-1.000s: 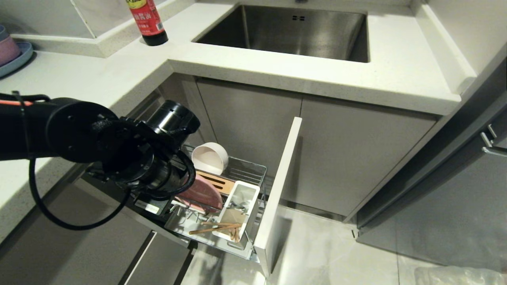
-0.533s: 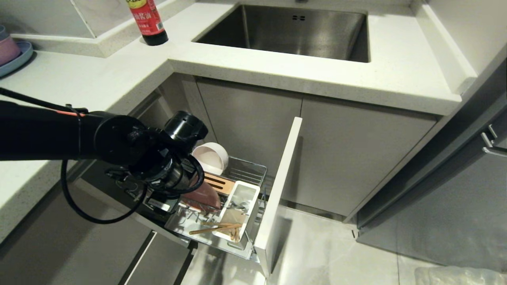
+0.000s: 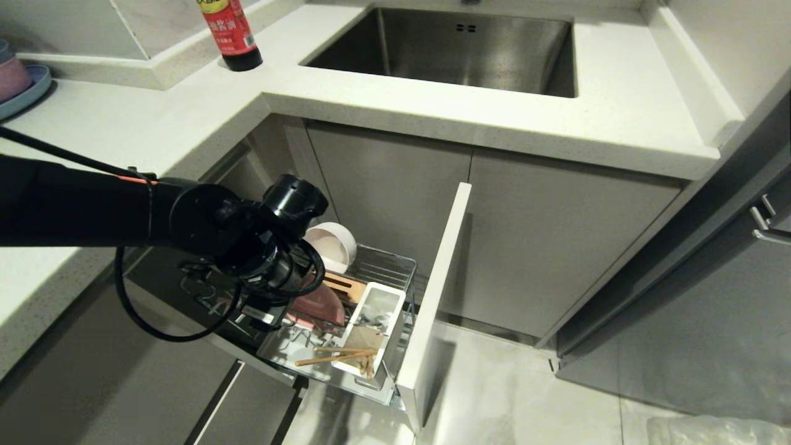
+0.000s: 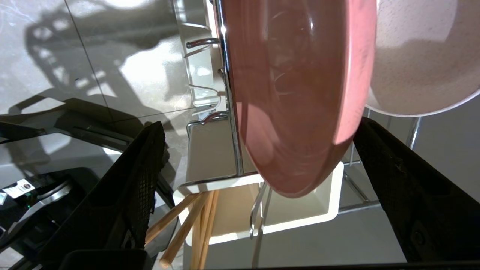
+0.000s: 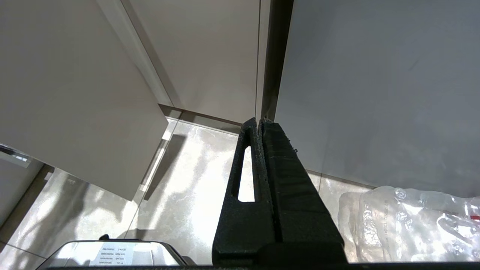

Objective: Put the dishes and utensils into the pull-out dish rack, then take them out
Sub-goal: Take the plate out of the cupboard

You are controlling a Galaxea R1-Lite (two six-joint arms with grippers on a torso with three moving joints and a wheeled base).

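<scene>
A pale speckled bench (image 3: 154, 117) wraps a kitchen corner, a steel sink (image 3: 457, 49) sunk into it and a sauce bottle (image 3: 228, 31) beside the sink; below, grey cupboard fronts meet a glossy tiled floor. At the far left edge of the bench sits a stack of blue and pink dishes (image 3: 18, 83).

The left arm reaches down from the left into the pulled-out rack (image 3: 386, 269), and the left tool (image 4: 258, 165) has its fingers spread wide on either side of the pink plate (image 3: 321, 306), not pressing it. The plate stands on edge between the wire prongs, which keep it upright so it can be taken by the rim. Judging by that straddle, the plate is probably about to be lifted out.

Just behind it the white bowl (image 3: 330, 247) leans on its side against the wires. Further right, the white caddy (image 3: 371, 324) holds the chopsticks (image 3: 334, 355), tipped out toward the plate, and the spoon (image 4: 257, 210), its handle showing in the left wrist view.

The right tool (image 5: 258, 123) hangs pinched together over the floor, beside a cupboard door and apart from the work.
</scene>
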